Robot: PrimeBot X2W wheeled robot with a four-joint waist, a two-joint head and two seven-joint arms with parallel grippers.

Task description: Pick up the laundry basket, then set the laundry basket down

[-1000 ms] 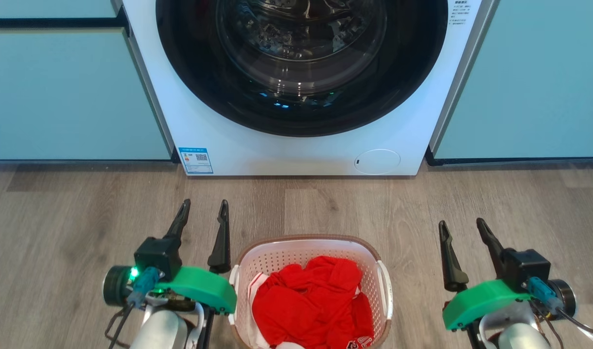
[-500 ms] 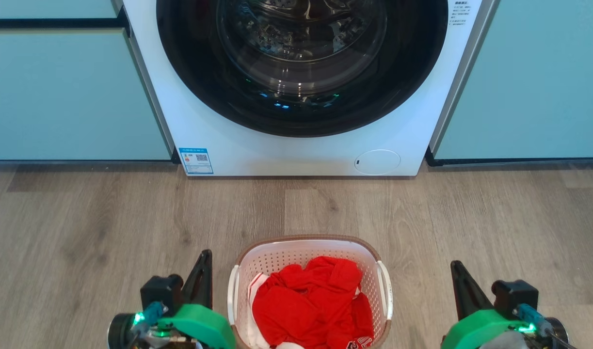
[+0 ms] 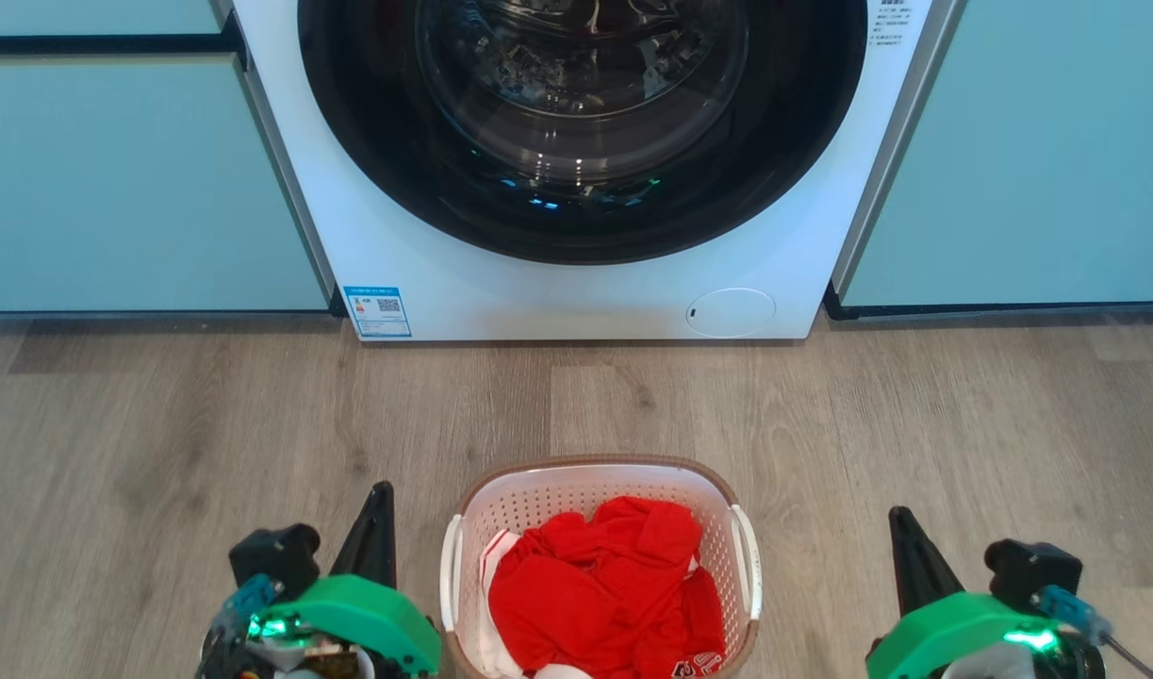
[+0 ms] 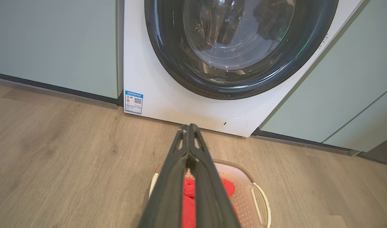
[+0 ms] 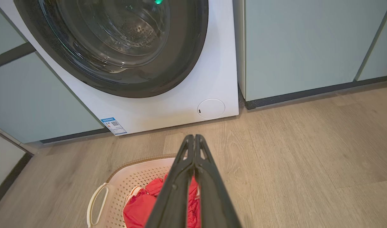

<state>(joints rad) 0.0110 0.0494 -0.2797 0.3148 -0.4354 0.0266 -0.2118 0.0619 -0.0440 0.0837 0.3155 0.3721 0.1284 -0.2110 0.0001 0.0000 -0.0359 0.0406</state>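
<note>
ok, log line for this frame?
phase pre-grasp | left gripper shut, empty | right gripper shut, empty | laundry basket on floor, red clothes inside

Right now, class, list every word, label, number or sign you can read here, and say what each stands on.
None reads clearly.
Blue-and-white sticker, low on the washer: QR code and print, too small to read.
Small print block, upper right of the washer front: too small to read.
White marking on the red clothing in the laundry basket: cut off, unreadable.
</note>
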